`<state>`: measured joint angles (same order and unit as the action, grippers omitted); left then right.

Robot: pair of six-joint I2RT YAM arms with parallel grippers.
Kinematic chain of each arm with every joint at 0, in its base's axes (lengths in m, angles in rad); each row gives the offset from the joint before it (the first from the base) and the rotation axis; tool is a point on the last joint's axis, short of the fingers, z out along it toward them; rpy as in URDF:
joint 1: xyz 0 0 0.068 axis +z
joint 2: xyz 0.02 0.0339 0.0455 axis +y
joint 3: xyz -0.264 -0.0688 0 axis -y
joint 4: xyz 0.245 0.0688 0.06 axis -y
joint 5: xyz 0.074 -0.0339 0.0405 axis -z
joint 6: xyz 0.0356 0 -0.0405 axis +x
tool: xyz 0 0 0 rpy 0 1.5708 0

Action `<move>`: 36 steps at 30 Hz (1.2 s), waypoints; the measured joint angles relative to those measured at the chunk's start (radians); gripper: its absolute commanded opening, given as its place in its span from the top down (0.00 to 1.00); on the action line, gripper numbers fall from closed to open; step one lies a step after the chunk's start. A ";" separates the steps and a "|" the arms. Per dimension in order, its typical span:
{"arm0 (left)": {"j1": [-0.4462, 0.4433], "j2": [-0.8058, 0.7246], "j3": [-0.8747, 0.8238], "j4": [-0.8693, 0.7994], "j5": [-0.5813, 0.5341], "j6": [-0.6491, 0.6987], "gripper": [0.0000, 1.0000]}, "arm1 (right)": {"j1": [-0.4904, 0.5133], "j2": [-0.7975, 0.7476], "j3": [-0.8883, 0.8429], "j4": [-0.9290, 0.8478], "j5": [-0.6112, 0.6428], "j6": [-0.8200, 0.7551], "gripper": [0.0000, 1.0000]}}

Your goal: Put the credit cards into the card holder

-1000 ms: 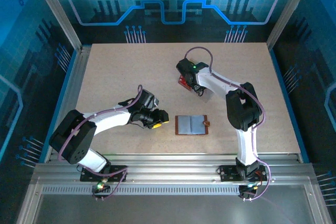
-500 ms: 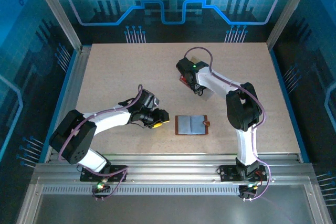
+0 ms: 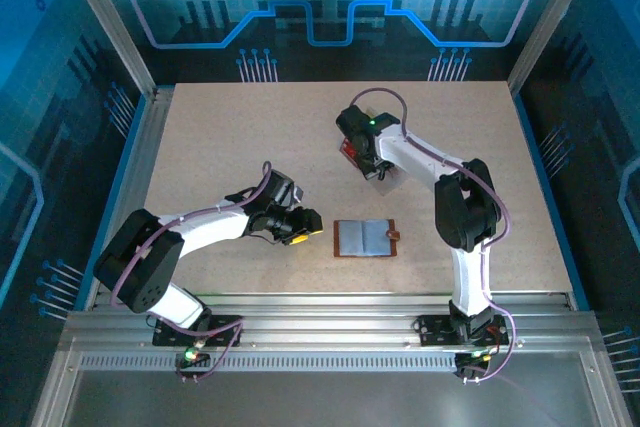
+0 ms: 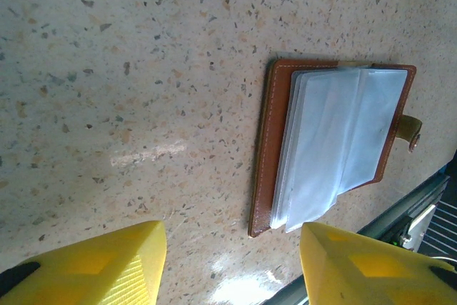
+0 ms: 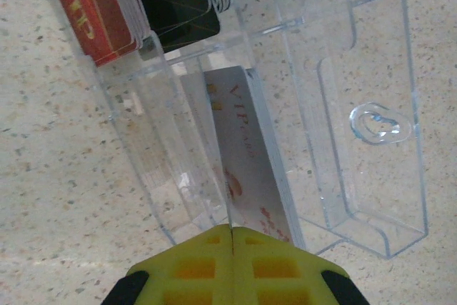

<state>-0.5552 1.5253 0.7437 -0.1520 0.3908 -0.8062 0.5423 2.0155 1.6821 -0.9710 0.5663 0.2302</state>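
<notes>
The pale card [image 5: 246,148] is thin, light and slick. It is probably stiff across its face, though it would bow if pushed end-on, so a pinch on one end with the faces between the pads suits it best. It stands on edge in the middle slot of the clear tray [image 5: 385,141], far and right of the table's [image 3: 220,147] centre. It leans a little, and more pale edges are packed against it, so a neighbour could cling and lift with it.

In the wrist view its long axis runs from the tray's far part straight toward the right gripper [image 5: 232,228]. The right gripper's yellow fingers [image 5: 193,262] are pressed together and seem to be clamped on the card's near end. From above, the right gripper [image 3: 372,165] hides the card.

Red cards [image 5: 93,5] and black cards [image 5: 178,5] fill the slots beyond.

The card holder [image 3: 365,238] lies open and flat near the front edge, well apart from the tray. Its long axis runs left to right and its snap tab [image 3: 393,237] points right. Its clear sleeves [image 4: 335,148] look floppy, and the leather looks light enough to slide when a card is pushed in.

The left gripper [image 4: 228,262] hovers just left of the card holder, fingers apart and holding nothing.
</notes>
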 measured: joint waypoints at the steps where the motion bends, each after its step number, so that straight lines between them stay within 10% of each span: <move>1: 0.000 0.000 0.000 0.000 0.000 0.000 0.46 | 0.000 -0.003 0.000 0.000 -0.010 0.000 1.00; 18: -0.003 0.000 0.000 -0.005 0.000 0.021 0.41 | -0.015 -0.105 -0.011 0.011 -0.170 0.007 1.00; 36: -0.078 0.033 0.039 -0.064 -0.041 0.080 0.39 | 0.005 -0.547 -0.562 0.080 -0.571 0.193 1.00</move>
<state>-0.6334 1.5581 0.7826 -0.2165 0.3500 -0.7258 0.5472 1.4689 1.1202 -0.8913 -0.0044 0.4236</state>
